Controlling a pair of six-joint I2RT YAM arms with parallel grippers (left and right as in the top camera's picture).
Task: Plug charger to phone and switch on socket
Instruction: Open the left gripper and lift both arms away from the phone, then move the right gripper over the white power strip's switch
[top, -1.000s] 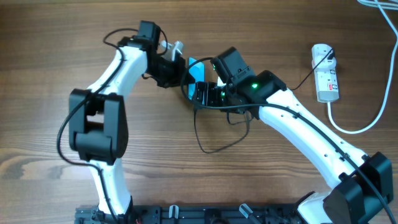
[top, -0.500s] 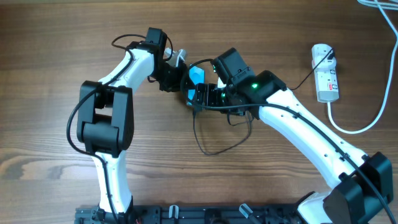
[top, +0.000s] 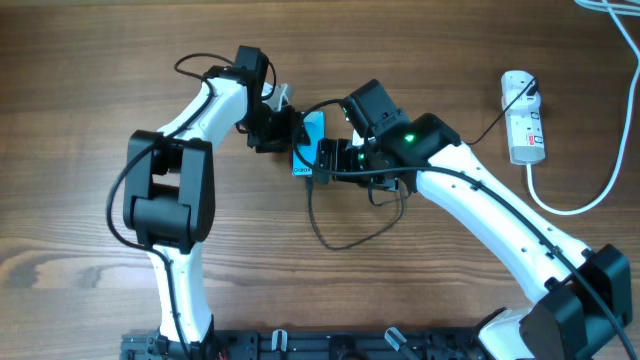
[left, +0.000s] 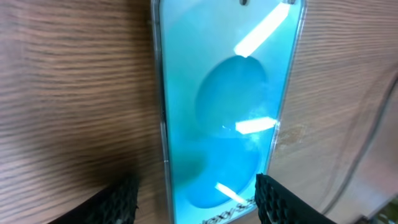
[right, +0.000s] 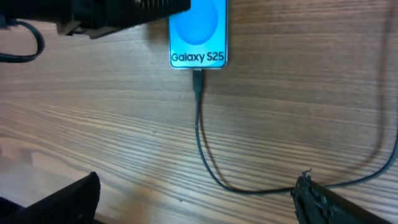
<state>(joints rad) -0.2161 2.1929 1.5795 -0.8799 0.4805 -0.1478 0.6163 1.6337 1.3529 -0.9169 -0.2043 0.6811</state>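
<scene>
The phone (top: 310, 147) lies flat on the wood, its teal screen (left: 227, 106) up, with "Galaxy S25" lettering (right: 198, 58). The charger's small black connector (right: 197, 79) sits in the phone's bottom edge. Its thin cable (right: 205, 149) loops over the table (top: 335, 240) and runs towards the black plug (top: 530, 92) in the white socket (top: 525, 125) at the right. My left gripper (left: 199, 205) (top: 283, 130) is open astride the phone's lettered end, with a gap at its left finger (left: 118, 199). My right gripper (right: 196, 205) (top: 330, 158) is open above the table just right of the phone's lower end and holds nothing.
The socket's thick white cord (top: 590, 200) curves along the right edge of the table. Both arms meet over the phone in the upper middle. The black arm bases stand at the near edge (top: 300, 345).
My left gripper has opened and let go of the phone, which was tilted in its grip and now lies flat, a little nearer. The right arm has stayed in place, open.
</scene>
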